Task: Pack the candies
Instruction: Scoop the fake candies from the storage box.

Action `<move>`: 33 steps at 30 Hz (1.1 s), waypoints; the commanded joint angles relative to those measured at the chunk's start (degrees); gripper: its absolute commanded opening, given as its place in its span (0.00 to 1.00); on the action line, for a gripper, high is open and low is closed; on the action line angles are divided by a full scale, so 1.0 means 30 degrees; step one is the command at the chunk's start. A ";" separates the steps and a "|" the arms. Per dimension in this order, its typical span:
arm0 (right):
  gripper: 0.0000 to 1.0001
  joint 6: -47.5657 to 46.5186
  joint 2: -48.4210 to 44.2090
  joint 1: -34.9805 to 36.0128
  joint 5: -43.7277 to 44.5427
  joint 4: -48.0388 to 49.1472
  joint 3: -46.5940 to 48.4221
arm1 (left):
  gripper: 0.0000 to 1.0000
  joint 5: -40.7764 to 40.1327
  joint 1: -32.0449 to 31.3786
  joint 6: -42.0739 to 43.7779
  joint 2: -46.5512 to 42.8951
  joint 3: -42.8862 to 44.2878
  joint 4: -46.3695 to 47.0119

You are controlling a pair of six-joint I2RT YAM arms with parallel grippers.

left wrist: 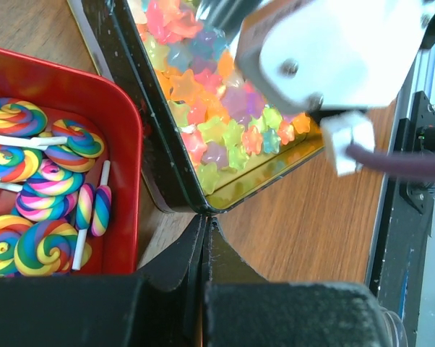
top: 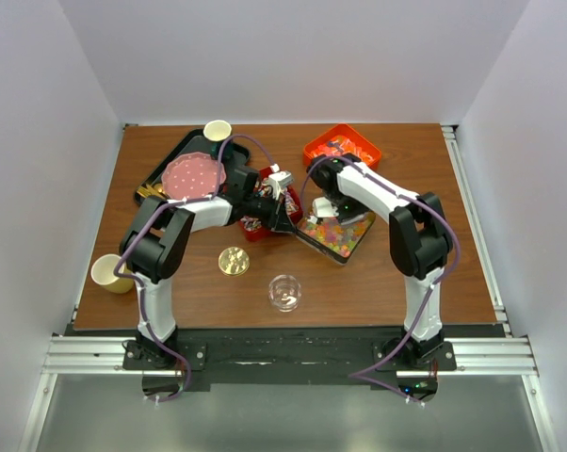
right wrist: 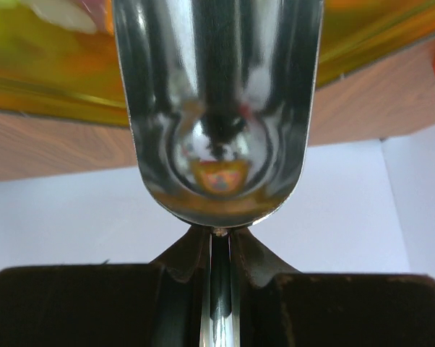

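Observation:
Glossy star-shaped jelly candies (left wrist: 210,108) in red, orange, yellow and green fill a black tin tray with a gold inside (top: 345,247). My left gripper (left wrist: 207,217) is shut on the tray's near corner; in the top view it (top: 285,218) sits at the tray's left end. My right gripper (right wrist: 219,233) is shut on the handle of a silver metal scoop (right wrist: 217,108). The scoop's bowl is empty and hangs just over the tray's gold edge. In the top view the right gripper (top: 323,205) is above the tray's far side. The right wrist (left wrist: 326,58) hides part of the candies.
A red tray (left wrist: 127,123) of rainbow swirl lollipops (left wrist: 44,188) lies right beside the tin. An orange tray (top: 314,149) of sweets stands at the back. A gold lid (top: 234,260) and a clear jar (top: 284,292) are near the front. A pink plate (top: 193,175) and two cups (top: 218,130) are on the left.

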 commanded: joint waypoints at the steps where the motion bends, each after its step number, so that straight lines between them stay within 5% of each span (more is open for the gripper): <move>1: 0.00 0.1258 0.0335 0.0890 -0.2402 -0.0479 -0.0083 | 0.00 0.0218 -0.0028 0.0231 0.1009 -0.0195 0.0091; 10: 0.00 0.3513 0.2088 0.2414 -0.3721 -0.0536 0.0938 | 0.00 0.0570 -0.0087 0.0055 0.0892 -0.0430 0.0179; 17: 0.00 0.7899 0.3819 0.2621 -0.7788 -0.1767 0.3019 | 0.00 0.1769 -0.0087 -0.0121 0.0921 -0.0400 0.0266; 27: 0.00 0.9608 0.1537 0.1540 -1.2596 0.3005 -0.0901 | 0.00 0.2943 -0.0057 -0.0005 0.0541 -0.0226 -0.0229; 33: 0.00 1.0078 0.0511 -0.0627 -1.5029 0.4912 -0.2310 | 0.04 0.2360 0.0206 0.2220 0.0335 0.1821 -0.5556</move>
